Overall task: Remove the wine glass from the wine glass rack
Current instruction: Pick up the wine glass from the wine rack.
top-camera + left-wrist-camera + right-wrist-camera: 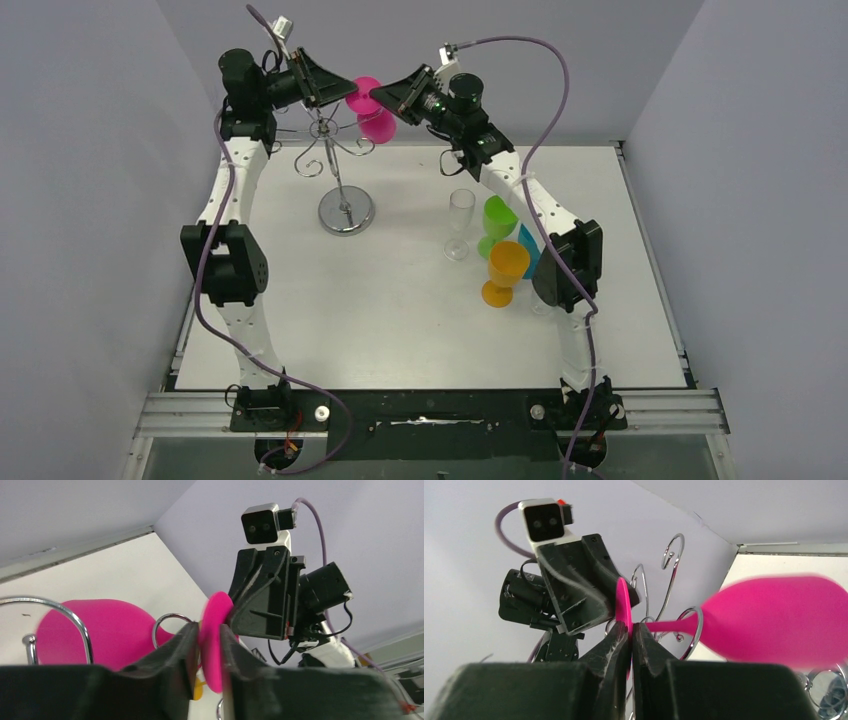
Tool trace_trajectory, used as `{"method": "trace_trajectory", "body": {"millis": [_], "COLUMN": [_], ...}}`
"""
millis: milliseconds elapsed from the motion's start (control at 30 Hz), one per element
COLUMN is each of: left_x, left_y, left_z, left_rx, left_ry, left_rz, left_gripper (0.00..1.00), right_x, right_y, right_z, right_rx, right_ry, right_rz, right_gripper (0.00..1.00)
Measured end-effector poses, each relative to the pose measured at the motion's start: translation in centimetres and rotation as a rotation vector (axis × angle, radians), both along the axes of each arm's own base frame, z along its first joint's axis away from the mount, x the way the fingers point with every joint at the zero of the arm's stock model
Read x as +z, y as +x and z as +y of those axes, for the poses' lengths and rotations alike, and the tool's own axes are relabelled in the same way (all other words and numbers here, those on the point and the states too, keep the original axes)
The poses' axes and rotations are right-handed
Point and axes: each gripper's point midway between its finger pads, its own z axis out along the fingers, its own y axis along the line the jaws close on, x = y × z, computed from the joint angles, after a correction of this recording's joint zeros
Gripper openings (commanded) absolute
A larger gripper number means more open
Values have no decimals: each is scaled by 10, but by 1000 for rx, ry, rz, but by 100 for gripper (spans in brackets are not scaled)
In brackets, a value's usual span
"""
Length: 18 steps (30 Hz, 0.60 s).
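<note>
**Two pincers meet at the foot of a magenta plastic wine glass (377, 122), upside down at the top of the silver wire wine glass rack (346, 212).**
My right pincer (630, 632) clenched the thin foot disc, while my left pincer (206, 647) stood slackly parted around it. I judged the plastic light, stiff and slick, best held by the foot or stem.

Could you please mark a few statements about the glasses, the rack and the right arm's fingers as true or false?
1. The right fingers are shut on the pink glass's foot. True.
2. The pink glass stands upright on the table. False: it is held upside down in the air beside the rack's top.
3. A clear glass stands on the table to the right of the rack. True.
4. The orange glass hangs from the rack. False: it stands on the table near a green glass.
</note>
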Motion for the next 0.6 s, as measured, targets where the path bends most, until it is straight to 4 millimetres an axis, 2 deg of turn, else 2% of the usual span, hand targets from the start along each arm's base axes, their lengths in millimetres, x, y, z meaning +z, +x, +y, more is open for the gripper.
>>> {"method": "trace_trajectory", "body": {"millis": [33, 100, 133, 367, 600], "left_x": [1, 5, 10, 32, 42], "left_y": [0, 0, -2, -11, -10], "left_z": [0, 5, 8, 17, 28], "left_rx": [3, 18, 30, 64, 149], "left_ry": [5, 12, 18, 48, 90], "left_rz": [-13, -41, -65, -168, -244], "left_gripper": [50, 77, 79, 80, 81], "right_x": [1, 5, 6, 5, 3], "right_y": [2, 9, 11, 16, 18], "right_z": [-2, -8, -11, -16, -19], "right_rx": [-18, -56, -64, -72, -79], "right_ry": [0, 9, 9, 25, 32], "right_rz": [7, 14, 18, 51, 74], "right_gripper": [0, 0, 0, 0, 0]}}
